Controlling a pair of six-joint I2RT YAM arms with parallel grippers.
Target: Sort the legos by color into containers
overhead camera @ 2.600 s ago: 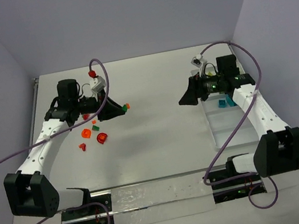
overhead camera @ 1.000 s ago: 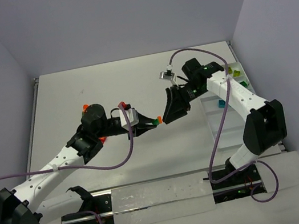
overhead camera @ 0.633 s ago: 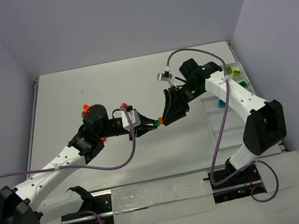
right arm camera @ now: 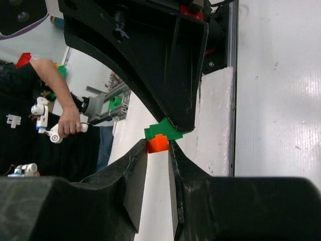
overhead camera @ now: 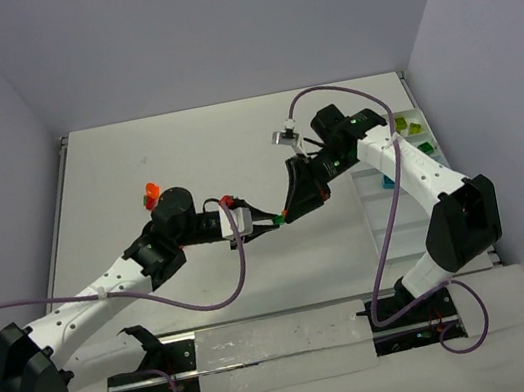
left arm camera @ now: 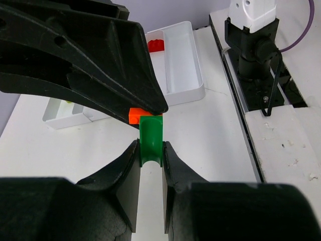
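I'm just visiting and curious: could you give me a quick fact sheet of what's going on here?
Left gripper: shut on green lego
Right gripper: shut on orange lego
Link: green and orange legos joined, held between both grippers
Tray: right side, some legos inside
Loose legos: orange-red, on table by left arm

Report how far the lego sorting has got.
Done: a red brick and green ones lie in the tray. In hand: the left end effector grips a green brick, the right end effector an orange brick stuck to it. Left: orange pieces on the table.
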